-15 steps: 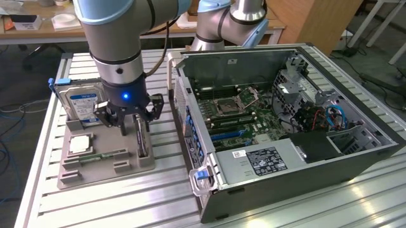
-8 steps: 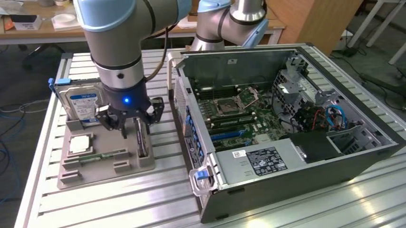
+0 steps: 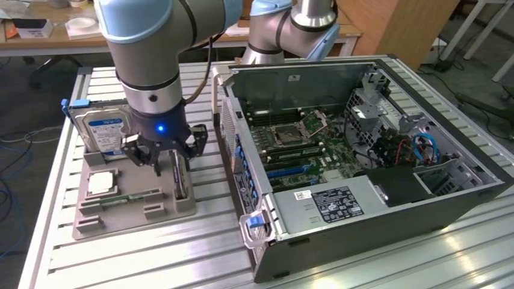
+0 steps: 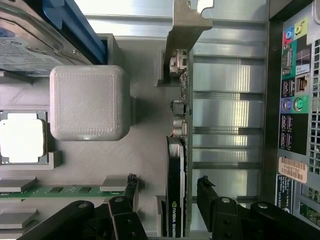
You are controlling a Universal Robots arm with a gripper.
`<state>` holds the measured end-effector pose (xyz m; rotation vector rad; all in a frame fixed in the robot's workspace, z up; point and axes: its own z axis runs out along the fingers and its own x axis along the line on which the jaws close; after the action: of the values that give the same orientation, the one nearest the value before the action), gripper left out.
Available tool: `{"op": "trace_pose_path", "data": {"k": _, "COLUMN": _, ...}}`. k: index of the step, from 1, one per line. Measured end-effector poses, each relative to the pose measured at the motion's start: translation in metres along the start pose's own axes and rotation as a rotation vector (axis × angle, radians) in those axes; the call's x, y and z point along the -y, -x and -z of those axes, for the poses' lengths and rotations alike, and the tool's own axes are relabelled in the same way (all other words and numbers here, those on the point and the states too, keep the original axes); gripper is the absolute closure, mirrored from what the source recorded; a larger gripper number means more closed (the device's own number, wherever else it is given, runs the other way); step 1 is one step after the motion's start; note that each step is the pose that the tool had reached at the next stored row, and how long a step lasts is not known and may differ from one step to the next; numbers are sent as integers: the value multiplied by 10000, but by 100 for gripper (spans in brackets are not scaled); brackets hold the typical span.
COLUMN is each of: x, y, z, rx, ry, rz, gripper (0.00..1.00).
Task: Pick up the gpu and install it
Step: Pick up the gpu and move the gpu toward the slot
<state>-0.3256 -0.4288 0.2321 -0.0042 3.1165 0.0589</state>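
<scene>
Slatted aluminium table (image 3: 161, 259): carries every item listed.

1. Grey parts holder (image 3: 132, 220), toward the exterior view's left, at the near side of the table. Contents: memory stick (image 3: 124, 198) standing on edge in a slot; processor chip (image 3: 100, 182) in a square recess just behind it; hard drive (image 3: 100, 132) with a blue label, standing on edge at the holder's far end.
2. gpu (image 3: 180, 180), standing on edge in a slot along the holder's side nearest the computer case. Black cooler block and silver end bracket (image 4: 185, 25) show in the wrist view.
3. Gripper (image 3: 166, 158), directly above the gpu. Jaws wide apart, one finger on each side of the card; nothing is gripped, and no contact with the card shows.
4. Computer case (image 3: 362, 232), just beside the holder on the exterior view's right, side panel off, motherboard (image 3: 309, 144) exposed.
5. Wooden desk (image 3: 48, 37), far background.
</scene>
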Motion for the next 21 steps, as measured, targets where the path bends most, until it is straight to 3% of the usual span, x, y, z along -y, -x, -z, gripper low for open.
{"op": "trace_pose_path", "data": {"k": 7, "x": -118, "y": -1, "z": -39, "rx": 1, "ry": -24, "rz": 0, "gripper": 41}}
{"op": "trace_pose_path", "data": {"k": 12, "x": -143, "y": -2, "z": -93, "rx": -2, "ry": -90, "rz": 2, "gripper": 41}}
{"op": "trace_pose_path", "data": {"k": 21, "x": -171, "y": 27, "z": -99, "rx": 0, "ry": -137, "rz": 3, "gripper": 41}}
